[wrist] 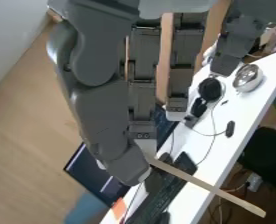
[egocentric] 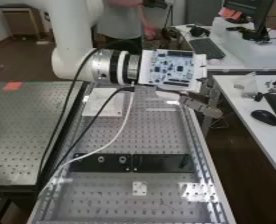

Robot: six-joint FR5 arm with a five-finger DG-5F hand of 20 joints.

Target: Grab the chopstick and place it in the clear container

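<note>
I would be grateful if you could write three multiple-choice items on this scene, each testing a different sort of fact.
1. Where does the black mouse lie in the high view?
A) On the floor
B) On the white desk
C) On the perforated bench

2. What colour is the chopstick?
A) Black
B) Red
C) Pale wood

3. How is the chopstick kept?
A) Pinched by the hand
B) Lying loose
C) Standing upright in a container

1 B: it rests on the white top at right.
2 C: its bare length is pale tan.
3 A: one end sits between fingertips, the other juts free.
</note>
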